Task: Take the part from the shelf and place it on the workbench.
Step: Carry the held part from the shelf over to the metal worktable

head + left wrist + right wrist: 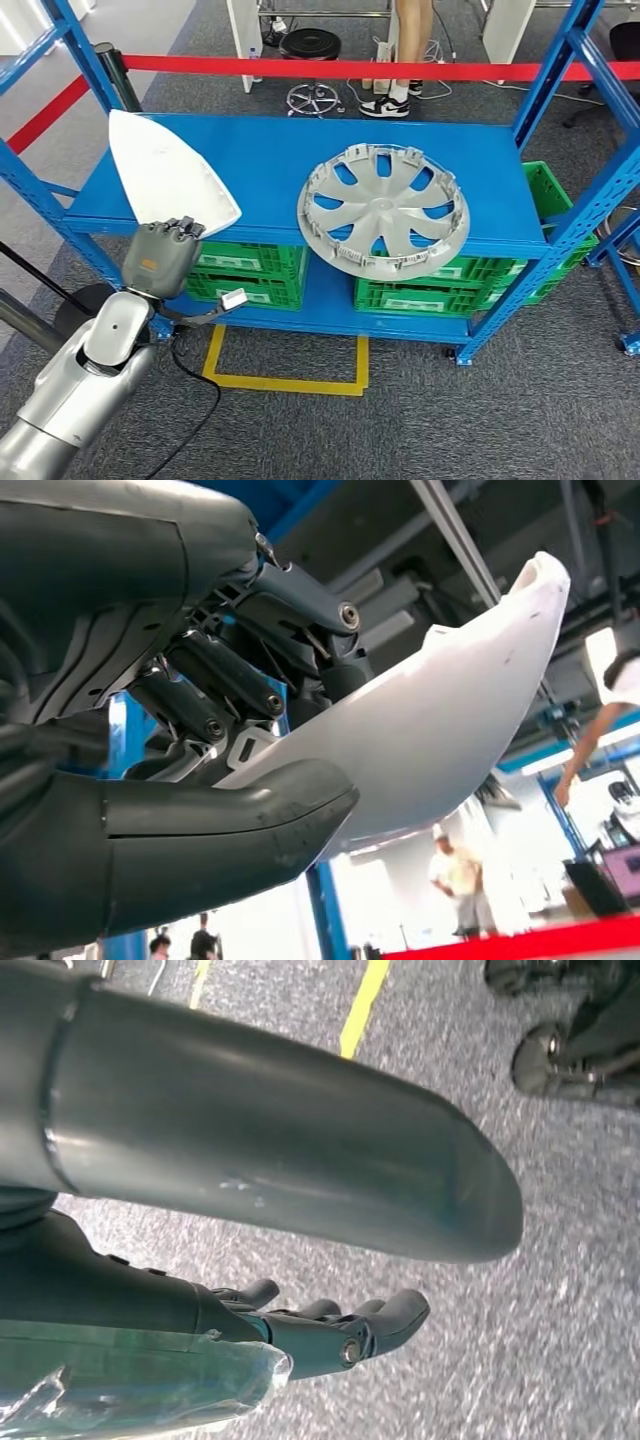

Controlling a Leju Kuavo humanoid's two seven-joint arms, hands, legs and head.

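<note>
A white, pointed plastic part (170, 170) lies over the left end of the blue shelf (256, 160). My left hand (161, 255) grips its near edge at the shelf front. In the left wrist view the thumb (226, 830) lies under the white part (445, 710) and the dark fingers (219, 680) press on its other side. My right hand (332, 1330) hangs above grey carpet, fingers apart, holding nothing.
A grey wheel cover (383, 208) lies on the right half of the shelf. Green crates (249, 270) fill the lower level. Red barrier tape (340, 68) runs behind the shelf, with a person's legs (404, 50) and a stool (309, 60) beyond. A yellow floor marking (290, 380) lies in front.
</note>
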